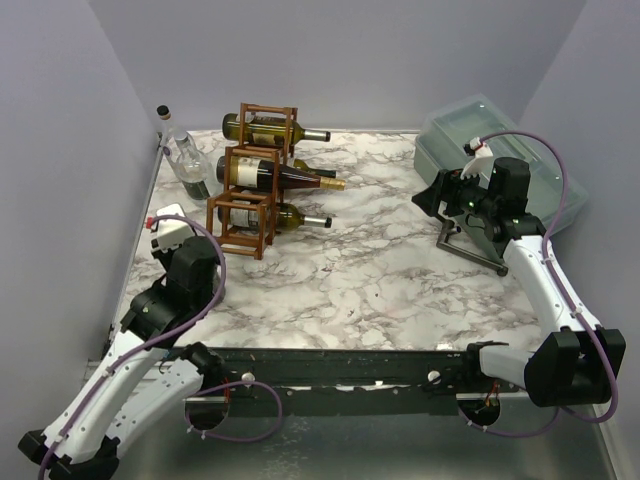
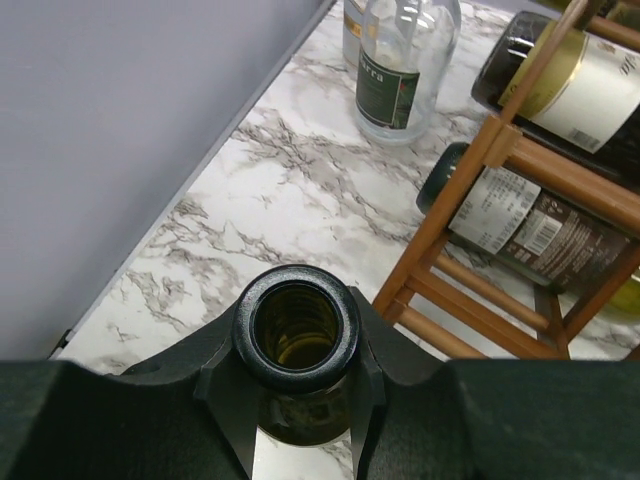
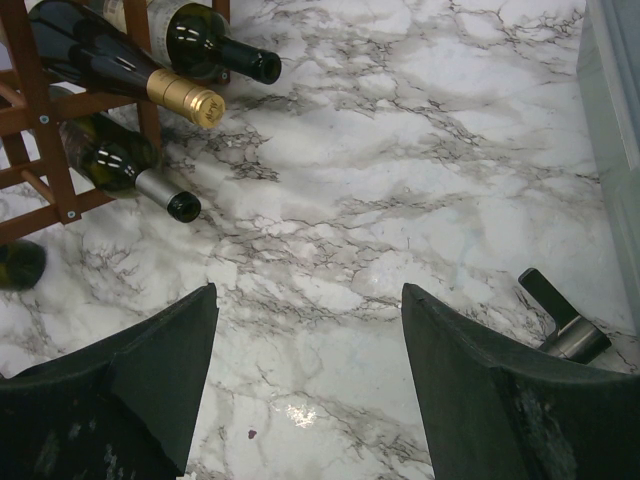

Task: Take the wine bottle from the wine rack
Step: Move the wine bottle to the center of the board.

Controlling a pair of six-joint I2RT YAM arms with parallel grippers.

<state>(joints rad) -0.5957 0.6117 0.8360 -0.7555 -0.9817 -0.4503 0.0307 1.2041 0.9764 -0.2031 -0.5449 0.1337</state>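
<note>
The reddish-brown wine rack (image 1: 252, 190) stands at the back left of the marble table, with four dark bottles lying in its cells. Its bars (image 2: 520, 150) are just right of my left gripper (image 2: 297, 385). That gripper is shut on the neck of a dark green wine bottle (image 2: 297, 330), and I look straight down into its open mouth. From above, the left gripper (image 1: 195, 268) sits in front of the rack's left side, and the arm hides the held bottle. My right gripper (image 3: 310, 330) hangs open over bare marble on the right (image 1: 432, 196).
A clear glass bottle (image 1: 186, 160) stands in the back left corner, also seen at top as the clear bottle (image 2: 400, 60). A grey plastic bin (image 1: 500, 135) sits at the back right. A metal piece (image 3: 562, 322) lies near the right gripper. Walls close in left and back.
</note>
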